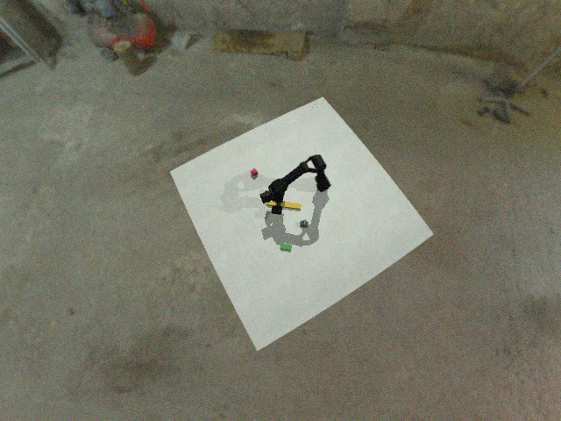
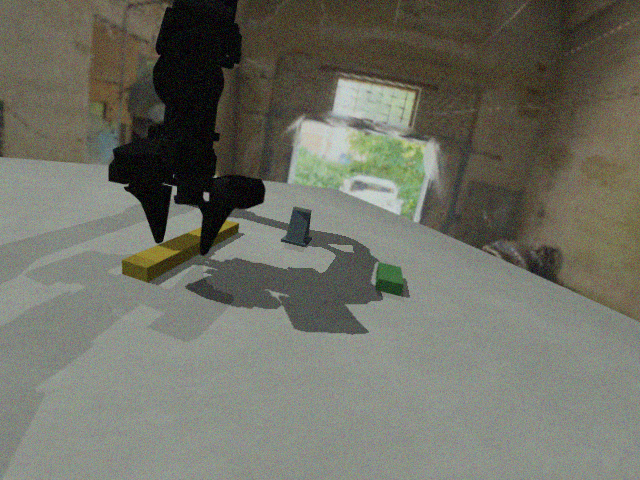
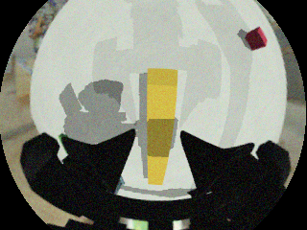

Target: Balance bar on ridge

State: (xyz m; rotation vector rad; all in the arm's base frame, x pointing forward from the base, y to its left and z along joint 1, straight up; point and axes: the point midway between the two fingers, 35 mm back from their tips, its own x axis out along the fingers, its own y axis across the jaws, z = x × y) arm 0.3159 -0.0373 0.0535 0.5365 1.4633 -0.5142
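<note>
The yellow bar [image 1: 292,205] [image 2: 142,263] [image 3: 161,101] lies flat on the white table [image 1: 353,253] [image 2: 361,403]. My gripper [image 2: 181,247] [image 3: 157,133] is open over the bar, pointing down, with one finger toward each long side. Nothing is held, and the exact height of the fingertips above the table is hard to tell. The dark blue-grey ridge [image 1: 303,224] [image 2: 299,227] stands upright on the table, apart from the bar, with nothing on top. In the wrist view it is mostly hidden behind a finger.
A green block [image 1: 286,246] [image 2: 389,279] lies beyond the ridge from the bar. A small red cube [image 1: 254,172] [image 3: 256,38] lies on the bar's other side. The arm's shadow falls across the table around the bar and ridge.
</note>
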